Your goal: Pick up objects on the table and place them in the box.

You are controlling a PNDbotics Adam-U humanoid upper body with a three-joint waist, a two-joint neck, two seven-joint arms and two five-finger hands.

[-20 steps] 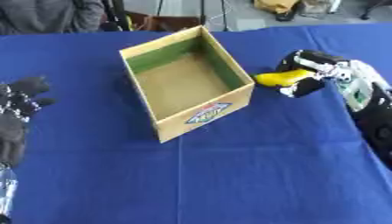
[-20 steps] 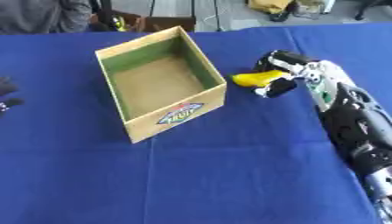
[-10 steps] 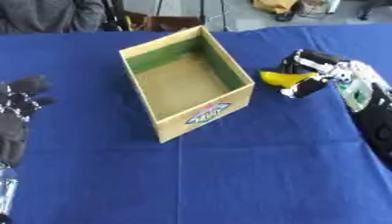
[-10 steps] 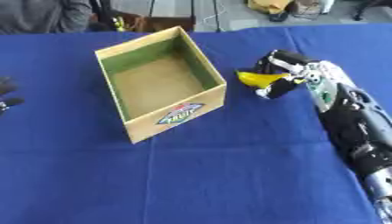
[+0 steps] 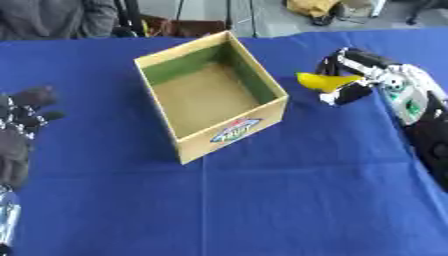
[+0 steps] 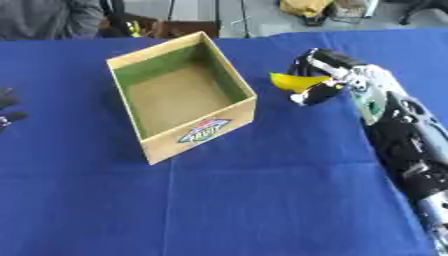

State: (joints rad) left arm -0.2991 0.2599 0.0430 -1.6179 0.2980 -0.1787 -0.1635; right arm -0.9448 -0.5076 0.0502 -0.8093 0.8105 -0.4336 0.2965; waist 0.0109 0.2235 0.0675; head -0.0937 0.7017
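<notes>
While the right hand (image 5: 354, 80) sits at about two o'clock from the box (image 5: 213, 95), its fingers and thumb are curled round a yellow object (image 5: 322, 81), which is pinched between them. That object is bright yellow, smooth and curved, tapering to a blunt point that sticks out of the hand toward the box; its far end is hidden by the fingers. It is near the box's right wall but apart from it, and whether it touches the blue tablecloth (image 5: 262, 200) cannot be told. Open-topped and made of tan cardboard, the box has a green band inside its upper walls, a bare brown floor and a colourful label on its near face. At nine o'clock, the left hand (image 5: 22, 130) hovers still with fingers relaxed and spread apart.
</notes>
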